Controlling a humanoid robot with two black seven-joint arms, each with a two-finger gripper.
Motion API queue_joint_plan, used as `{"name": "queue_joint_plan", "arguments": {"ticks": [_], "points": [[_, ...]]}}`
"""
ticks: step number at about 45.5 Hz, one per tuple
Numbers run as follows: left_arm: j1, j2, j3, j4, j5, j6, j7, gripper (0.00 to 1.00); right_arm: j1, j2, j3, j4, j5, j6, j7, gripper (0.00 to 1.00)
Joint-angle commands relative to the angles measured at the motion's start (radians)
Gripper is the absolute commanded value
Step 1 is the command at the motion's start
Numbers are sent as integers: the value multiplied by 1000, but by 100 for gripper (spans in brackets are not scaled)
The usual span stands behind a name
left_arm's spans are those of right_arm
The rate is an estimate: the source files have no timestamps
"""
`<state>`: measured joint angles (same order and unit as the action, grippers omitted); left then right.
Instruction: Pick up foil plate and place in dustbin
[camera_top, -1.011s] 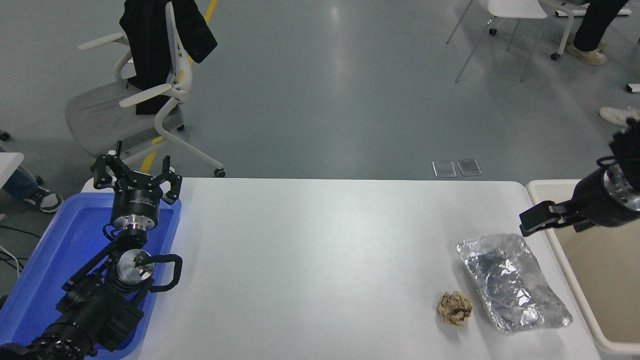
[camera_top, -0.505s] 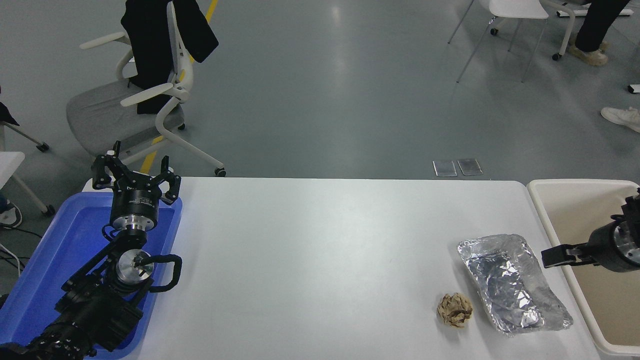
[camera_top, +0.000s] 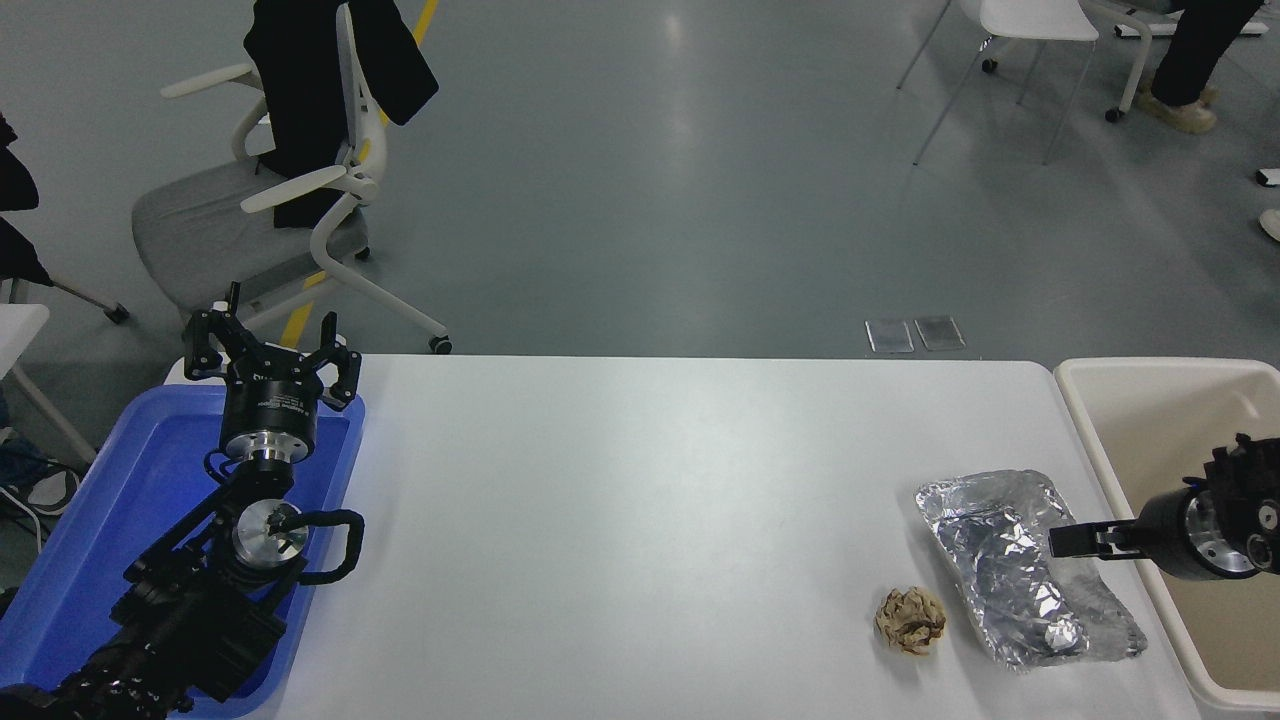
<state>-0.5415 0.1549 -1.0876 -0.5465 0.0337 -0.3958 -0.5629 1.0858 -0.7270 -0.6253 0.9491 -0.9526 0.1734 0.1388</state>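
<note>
The foil plate (camera_top: 995, 560), shiny and crinkled, lies flat on the white table near its front right corner. To its right stands the cream dustbin (camera_top: 1150, 372), partly cut off by the picture's edge. My right gripper (camera_top: 1072, 540) reaches in from the right across the bin's near rim, low over the plate's right edge and pointing left. It is seen edge-on, so I cannot make out whether it is open or touching the foil. My left gripper (camera_top: 270, 350) is parked open over the blue tray at the lower left.
A small brown crumpled paper ball (camera_top: 910, 620) sits just left of the plate. The blue tray (camera_top: 130, 480) fills the table's left end. Beyond the far edge stand a grey office chair (camera_top: 250, 210) and a white chair (camera_top: 1020, 20); a person's legs (camera_top: 1190, 50) show at top right.
My right gripper has come down and towards me from above the dustbin's rim to low over the foil plate's right edge. The plate, paper ball and left arm have stayed put.
</note>
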Motion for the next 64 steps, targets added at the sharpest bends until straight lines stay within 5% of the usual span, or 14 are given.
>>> {"name": "queue_joint_plan", "arguments": {"ticks": [1, 12, 18, 27, 47, 64], "points": [[0, 0, 0, -1, 0, 0, 0, 99, -79, 31, 55, -64, -2, -9, 16, 87], [0, 0, 0, 0, 0, 0, 0, 99, -124, 64, 98, -110, 0, -11, 16, 70], [0, 0, 0, 0, 0, 0, 0, 99, -141, 69, 110, -142, 0, -17, 18, 37], [0, 0, 0, -1, 0, 0, 0, 99, -141, 73, 110, -154, 0, -26, 16, 1], [-2, 0, 0, -1, 0, 0, 0, 99, 11, -71, 39, 6, 9, 0, 38, 0], [-2, 0, 0, -1, 0, 0, 1, 99, 784, -204, -565, 355, 26, 75, 41, 0]]}}
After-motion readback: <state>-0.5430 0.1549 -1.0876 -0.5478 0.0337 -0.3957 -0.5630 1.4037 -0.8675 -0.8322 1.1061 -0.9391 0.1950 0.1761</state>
